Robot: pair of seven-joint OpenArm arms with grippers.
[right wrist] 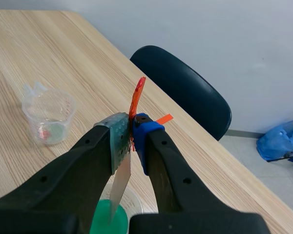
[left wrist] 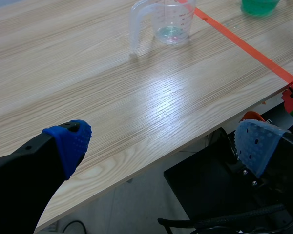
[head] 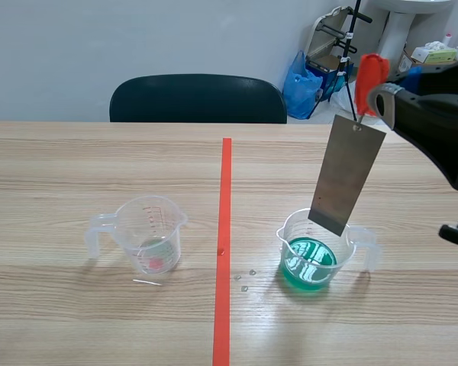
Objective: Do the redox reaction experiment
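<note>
A grey metal plate [head: 346,174] hangs from a red handle [head: 370,75], and my right gripper [head: 375,93] is shut on that handle, high at the right. The plate tilts, its lower end at the rim of a clear beaker of green liquid [head: 314,252]. Whether the plate touches the liquid is unclear. In the right wrist view the gripper [right wrist: 132,134] pinches the red handle [right wrist: 136,97], with the plate [right wrist: 119,187] hanging down toward the green beaker [right wrist: 110,219]. A second clear beaker [head: 149,234], nearly empty, stands left of the tape. My left gripper [left wrist: 161,141] is open over the table's front edge.
A dark chair [head: 198,99] stands behind the table, with a blue bag [head: 301,85] and clutter at the back right. A few droplets [head: 246,279] lie beside the tape line. The left wrist view shows the nearly empty beaker [left wrist: 172,22] ahead and the table's edge below.
</note>
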